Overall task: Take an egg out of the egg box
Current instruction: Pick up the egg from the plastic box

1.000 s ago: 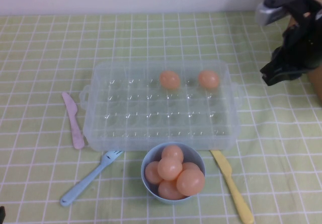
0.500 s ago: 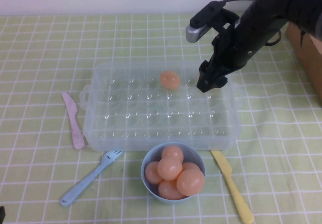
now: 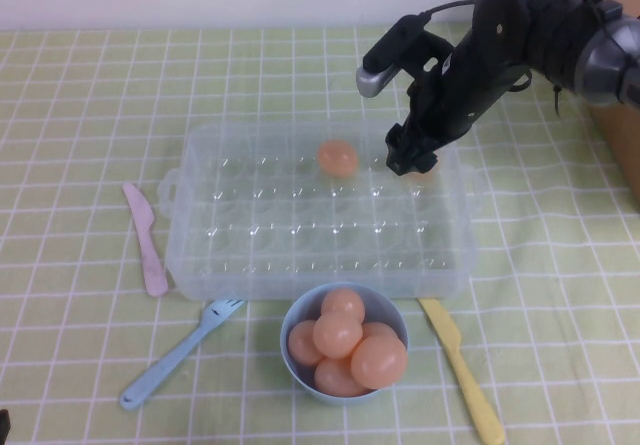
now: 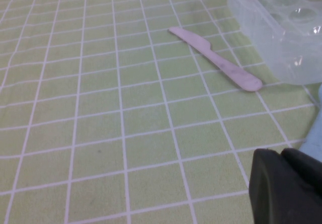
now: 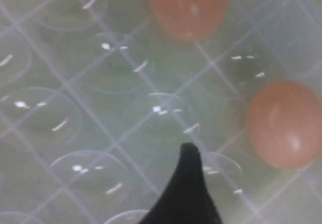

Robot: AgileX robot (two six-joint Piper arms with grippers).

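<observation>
— Where did you have the right gripper (image 3: 412, 163)?

— Low over the egg box (image 3: 318, 265), jaws spread wide and empty, just above the far-row egg (image 5: 286, 125) you meant to lift.

— And the left gripper (image 4: 287, 186)?

— Parked at the front left corner, near the blue fork's handle; you couldn't tell its opening.

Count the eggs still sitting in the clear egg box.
2. One egg lies in the far row of the egg box, near the middle. The other egg sits to its right, mostly hidden beneath the open right tool hovering over it.
</observation>
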